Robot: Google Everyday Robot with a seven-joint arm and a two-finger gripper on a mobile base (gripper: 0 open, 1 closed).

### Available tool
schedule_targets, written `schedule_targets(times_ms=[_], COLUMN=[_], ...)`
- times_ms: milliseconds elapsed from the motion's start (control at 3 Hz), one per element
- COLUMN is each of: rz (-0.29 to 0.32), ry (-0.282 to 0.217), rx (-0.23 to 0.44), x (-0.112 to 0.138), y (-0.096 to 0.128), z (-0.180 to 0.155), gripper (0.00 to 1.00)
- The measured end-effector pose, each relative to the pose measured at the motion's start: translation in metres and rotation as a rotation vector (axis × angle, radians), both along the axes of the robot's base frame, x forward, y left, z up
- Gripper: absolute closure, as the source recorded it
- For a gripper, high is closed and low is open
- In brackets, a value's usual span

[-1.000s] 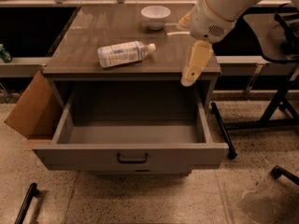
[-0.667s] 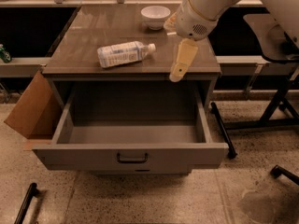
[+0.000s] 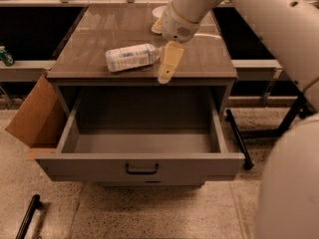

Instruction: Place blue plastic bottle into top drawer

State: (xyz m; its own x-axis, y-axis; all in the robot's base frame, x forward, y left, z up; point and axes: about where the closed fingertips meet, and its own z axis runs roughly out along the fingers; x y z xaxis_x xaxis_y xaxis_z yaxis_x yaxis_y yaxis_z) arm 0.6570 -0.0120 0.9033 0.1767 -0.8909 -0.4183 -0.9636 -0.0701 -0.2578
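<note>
- Camera view, change: the tool (image 3: 167,67) has swung leftward across the worktop (image 3: 99,29) from near its right front corner. It now hangs just beside the cap end of the blue plastic bottle (image 3: 130,58). I judge this to be the approach to a grasp, with nothing lifted yet.
- Camera view, tool state: the tool's fingers are apart. It is not clamped on the bottle.
- Camera view, bottle: it lies on its side near the worktop's front edge, in the same spot as before. Its long axis runs roughly left to right, with the cap end toward the tool and slightly farther back.
- Camera view, goal: the top drawer (image 3: 99,166) stands pulled open directly below, its interior bare. By my reckoning, pick-up and drop both remain.
</note>
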Motion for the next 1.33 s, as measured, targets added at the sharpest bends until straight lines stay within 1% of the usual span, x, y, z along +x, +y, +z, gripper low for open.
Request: schedule_targets(times_ms=[333,1000,1333], rz=[0.042,0.106,0.128], ry=[0.014,0.041,0.070], rx=[-0.007,-0.020,-0.038], x=[0.021,0.039,0.043], y=[0.032,0.071,0.085], z=[-0.011,-0.023,-0.037], gripper=[0.00,0.00,0.00])
